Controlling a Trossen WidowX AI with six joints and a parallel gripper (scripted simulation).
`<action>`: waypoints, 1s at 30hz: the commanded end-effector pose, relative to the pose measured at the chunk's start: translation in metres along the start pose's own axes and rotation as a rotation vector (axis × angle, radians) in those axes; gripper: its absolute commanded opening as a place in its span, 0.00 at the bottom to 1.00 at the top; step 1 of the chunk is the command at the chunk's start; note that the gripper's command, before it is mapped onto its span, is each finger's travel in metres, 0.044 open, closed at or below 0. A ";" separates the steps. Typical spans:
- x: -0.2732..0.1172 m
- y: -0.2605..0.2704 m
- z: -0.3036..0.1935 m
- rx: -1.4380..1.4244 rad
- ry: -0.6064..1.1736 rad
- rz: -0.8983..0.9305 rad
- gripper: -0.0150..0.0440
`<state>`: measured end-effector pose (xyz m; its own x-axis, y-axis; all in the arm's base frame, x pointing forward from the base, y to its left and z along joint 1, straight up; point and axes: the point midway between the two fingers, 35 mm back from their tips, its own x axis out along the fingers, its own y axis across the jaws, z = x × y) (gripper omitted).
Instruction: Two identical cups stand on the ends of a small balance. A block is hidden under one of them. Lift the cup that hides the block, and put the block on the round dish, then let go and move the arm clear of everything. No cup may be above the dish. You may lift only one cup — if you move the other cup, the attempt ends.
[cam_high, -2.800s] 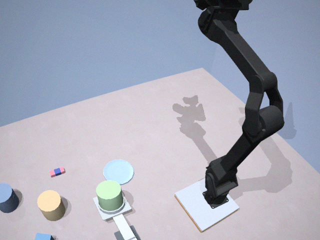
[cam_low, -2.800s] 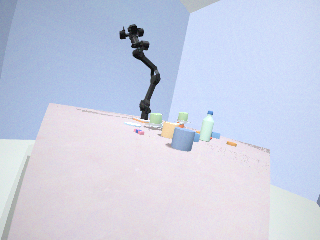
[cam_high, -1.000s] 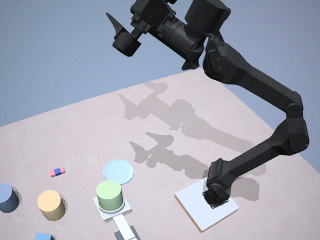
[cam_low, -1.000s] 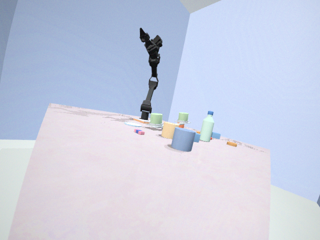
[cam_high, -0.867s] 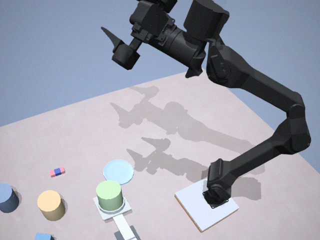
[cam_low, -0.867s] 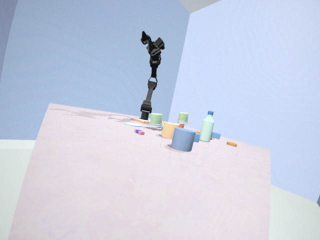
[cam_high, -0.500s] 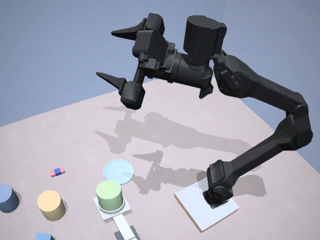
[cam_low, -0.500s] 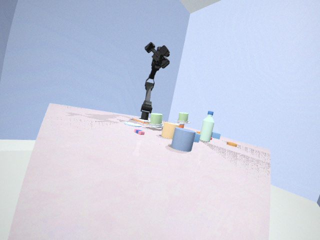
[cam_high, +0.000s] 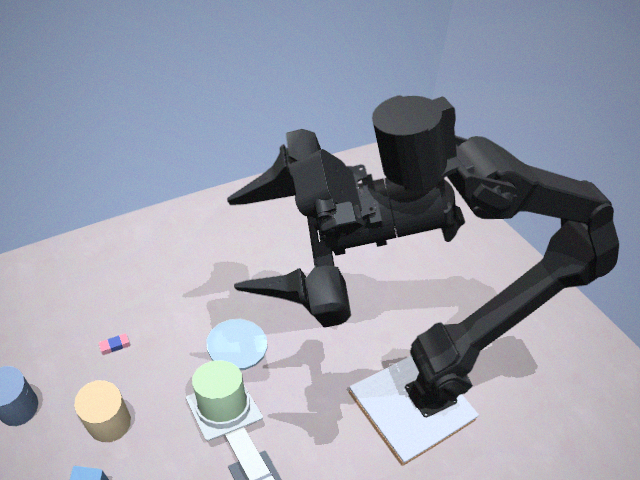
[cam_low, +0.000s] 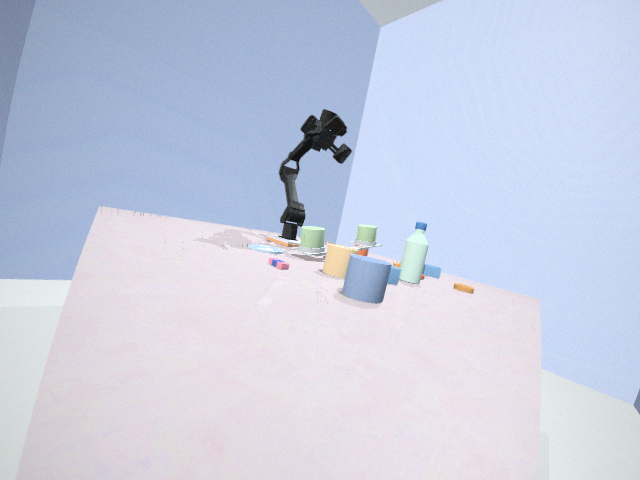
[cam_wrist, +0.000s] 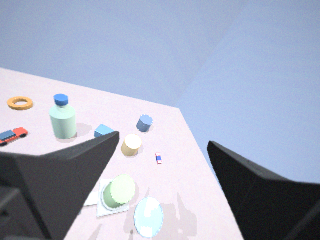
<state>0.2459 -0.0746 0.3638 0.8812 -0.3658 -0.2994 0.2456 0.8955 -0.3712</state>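
In the top view, with twelve o'clock at the picture's top, the black two-fingered gripper stands wide open with nothing between its fingers, raised above the table. From its fingertips, the round pale-blue dish appears at six o'clock, and just past it, also at six, one smooth green cylindrical cup stands upright on a square pale pan of the balance. The balance's white beam runs from there toward five o'clock. In the exterior view, the matching green cup is at five o'clock from the gripper, on the far pan, which sits higher above the table than the near one. The block is out of sight; which cup covers it cannot be seen directly.
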 end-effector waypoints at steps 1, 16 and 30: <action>-0.006 0.027 -0.019 0.041 0.054 0.105 1.00; -0.058 0.111 -0.104 0.147 0.357 0.461 1.00; -0.040 0.112 -0.104 -0.106 0.421 0.489 1.00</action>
<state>0.1888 0.0163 0.2429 0.6684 0.0017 -0.7438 -0.1493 0.9800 -0.1319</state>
